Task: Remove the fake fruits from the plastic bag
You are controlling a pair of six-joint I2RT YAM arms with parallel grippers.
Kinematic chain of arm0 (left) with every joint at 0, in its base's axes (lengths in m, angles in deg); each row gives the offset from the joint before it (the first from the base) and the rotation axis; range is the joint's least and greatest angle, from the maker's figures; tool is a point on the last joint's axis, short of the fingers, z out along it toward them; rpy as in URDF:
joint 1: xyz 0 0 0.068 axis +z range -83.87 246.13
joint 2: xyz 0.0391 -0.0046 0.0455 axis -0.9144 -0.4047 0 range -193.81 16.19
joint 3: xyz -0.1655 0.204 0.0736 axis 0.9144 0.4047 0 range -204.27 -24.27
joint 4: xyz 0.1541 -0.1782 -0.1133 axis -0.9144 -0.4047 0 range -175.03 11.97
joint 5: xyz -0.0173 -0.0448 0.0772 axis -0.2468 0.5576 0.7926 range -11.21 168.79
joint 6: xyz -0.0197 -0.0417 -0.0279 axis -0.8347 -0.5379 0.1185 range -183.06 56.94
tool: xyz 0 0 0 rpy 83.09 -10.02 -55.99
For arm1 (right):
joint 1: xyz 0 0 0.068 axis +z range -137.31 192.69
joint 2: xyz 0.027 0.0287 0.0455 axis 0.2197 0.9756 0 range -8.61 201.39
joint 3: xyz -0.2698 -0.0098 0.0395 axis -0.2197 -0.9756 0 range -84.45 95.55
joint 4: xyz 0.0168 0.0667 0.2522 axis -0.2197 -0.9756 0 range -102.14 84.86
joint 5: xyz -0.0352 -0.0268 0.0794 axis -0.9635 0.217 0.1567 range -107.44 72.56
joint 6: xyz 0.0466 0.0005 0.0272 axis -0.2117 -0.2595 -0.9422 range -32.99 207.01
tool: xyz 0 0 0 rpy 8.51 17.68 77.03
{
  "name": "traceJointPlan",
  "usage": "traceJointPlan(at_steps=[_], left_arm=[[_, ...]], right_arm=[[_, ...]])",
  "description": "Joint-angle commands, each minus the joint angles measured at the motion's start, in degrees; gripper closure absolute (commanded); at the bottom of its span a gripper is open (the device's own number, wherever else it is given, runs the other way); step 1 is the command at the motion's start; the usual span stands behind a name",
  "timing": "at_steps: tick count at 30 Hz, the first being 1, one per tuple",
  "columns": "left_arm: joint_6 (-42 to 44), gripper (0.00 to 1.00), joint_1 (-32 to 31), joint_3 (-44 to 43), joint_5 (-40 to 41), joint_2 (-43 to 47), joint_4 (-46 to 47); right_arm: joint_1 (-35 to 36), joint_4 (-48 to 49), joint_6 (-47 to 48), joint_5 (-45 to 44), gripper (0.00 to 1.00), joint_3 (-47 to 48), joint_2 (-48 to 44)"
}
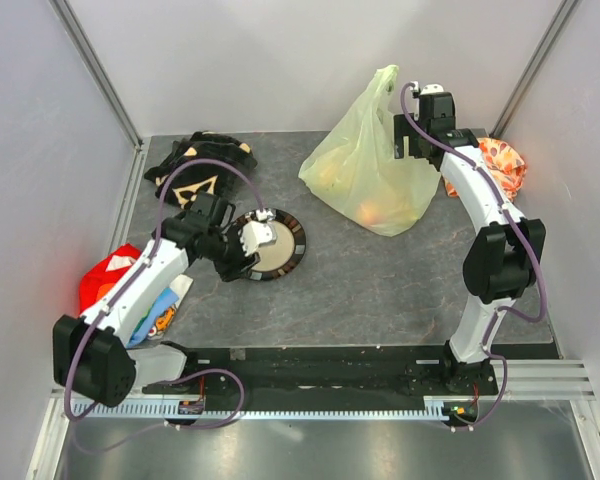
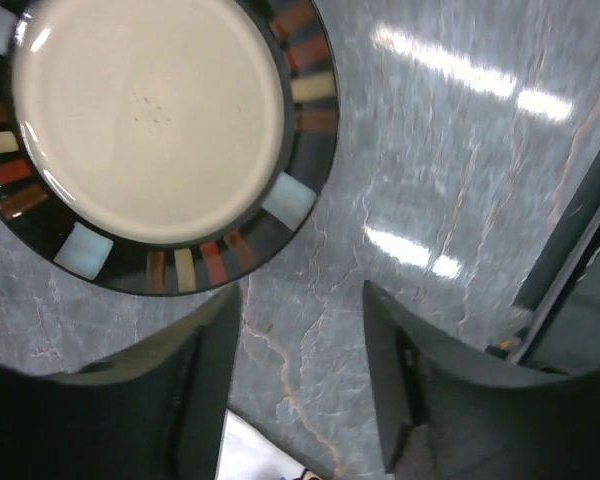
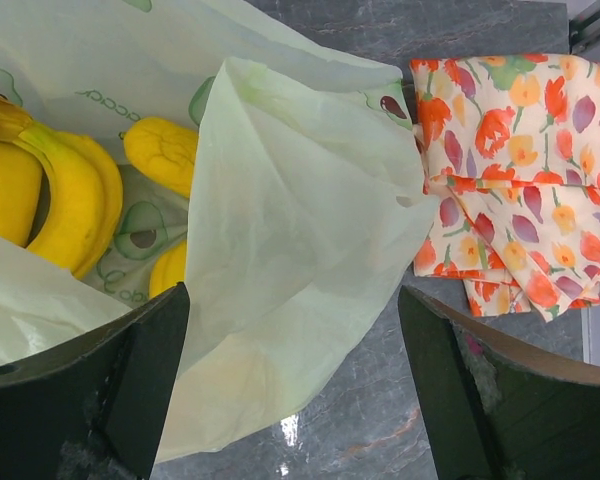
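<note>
Right gripper [image 1: 408,135], seen from the top external camera, hangs at the far right of the table [image 1: 380,290], pressed against the upper side of the plastic bag [image 1: 365,170]. The bag stands slumped on the table with one handle poking upward, and orange and yellow shapes of the fake fruits [image 1: 380,212] show dimly through its lower part. A flowered orange cloth [image 1: 502,160] lies just behind the right arm. The left gripper [image 1: 245,255] sits low over the near-left edge of a striped plate [image 1: 298,240], well apart from the bag. A black cloth [image 1: 200,160] lies at the far left.

From the left wrist, the left gripper [image 2: 302,330] has its fingers apart with only bare table between them; the plate [image 2: 310,120], cream inside with a dark banded rim, lies just ahead and holds nothing.

From the right wrist, the right gripper [image 3: 292,295] is spread wide. A loose fold of the plastic bag [image 3: 280,200] lies between the fingers, not pinched. Inside the bag's mouth at left rest a banana bunch [image 3: 65,190] and another yellow fruit [image 3: 165,150]. The flowered cloth [image 3: 510,170] lies beside the bag, touching its edge.
</note>
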Motion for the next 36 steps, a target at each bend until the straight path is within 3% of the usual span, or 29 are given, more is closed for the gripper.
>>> traceJointPlan(at_steps=[1,6,10,13,19,22,25,31,33,36], left_arm=[[14.2,0.45,0.2,7.3,1.4,7.4,5.3],[14.7,0.44,-1.9,19.9,1.9,16.2,16.2],[15.7,0.5,-5.6,27.7,7.9,19.8,28.8],[16.0,0.57,-6.4,31.2,9.8,20.0,33.2],[17.0,0.58,-8.0,35.7,10.5,18.6,38.5],[18.2,0.59,-9.3,39.2,12.6,17.3,45.5],[19.8,0.59,-10.7,40.5,15.4,12.1,49.8],[21.7,0.81,-11.4,42.4,17.6,5.5,60.5],[21.7,0.96,-12.4,42.3,18.0,5.5,61.0],[22.0,0.98,-13.7,42.3,18.8,7.1,59.0]], right_arm=[[0.2,-0.4,-0.1,0.9,0.06,-1.0,-3.4],[0.2,-0.4,0.2,0.8,0.06,-3.3,-5.0],[0.2,-0.6,0.2,1.0,0.05,-3.8,-5.8],[0.3,-0.6,0.2,1.4,0.05,-4.4,-6.3],[0.2,-1.0,0.2,1.7,0.05,-6.2,-7.9],[0.2,-1.1,0.2,2.0,0.05,-7.1,-8.4],[0.2,-1.2,0.2,2.1,0.05,-8.1,-9.0],[0.3,-1.3,0.1,2.6,0.05,-9.5,-10.0],[0.3,-1.5,0.0,3.2,0.05,-9.7,-10.2],[0.2,-1.3,0.1,3.4,0.05,-10.5,-10.7]])
